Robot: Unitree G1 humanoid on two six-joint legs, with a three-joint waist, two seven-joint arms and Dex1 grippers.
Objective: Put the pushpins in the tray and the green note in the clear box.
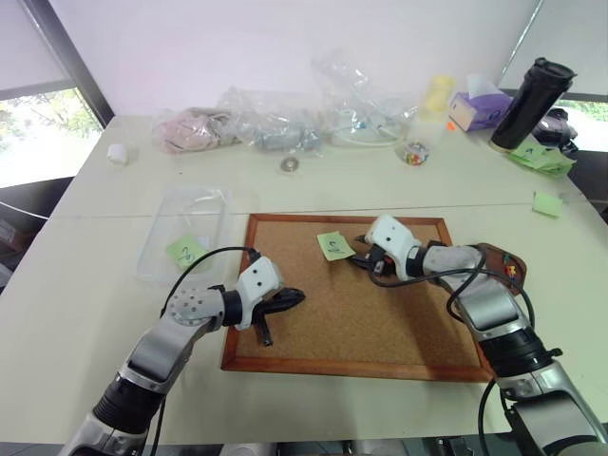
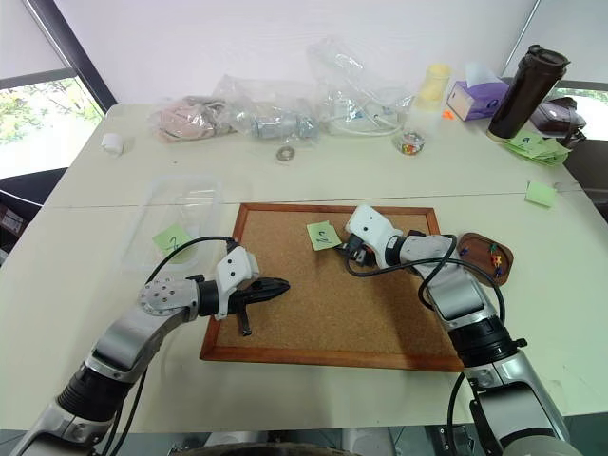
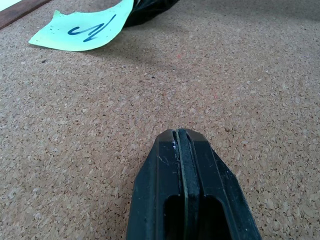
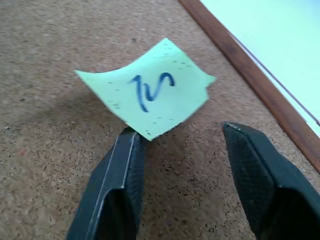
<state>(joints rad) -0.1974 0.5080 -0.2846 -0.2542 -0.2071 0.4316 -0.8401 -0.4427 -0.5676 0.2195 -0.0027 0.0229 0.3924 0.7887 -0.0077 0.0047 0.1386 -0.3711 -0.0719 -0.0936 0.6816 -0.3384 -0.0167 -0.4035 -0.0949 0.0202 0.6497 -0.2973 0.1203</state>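
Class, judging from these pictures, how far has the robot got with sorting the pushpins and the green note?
Done: pushpins lie in the tray. In hand: the open right gripper sits at the green note, not gripping it. Left: moving it off the cork board into the clear box.

rough cork board (image 1: pixel 361 313), matt paper green note (image 4: pixel 150 95)

Bright, even daylight; soft shadows lie under the fingers (image 4: pixel 120 195) on the cork board (image 4: pixel 60 165), whose foreground blurs.

Cream table (image 1: pixel 95 285) under cork board (image 1: pixel 323 323), clear box (image 1: pixel 166 237)
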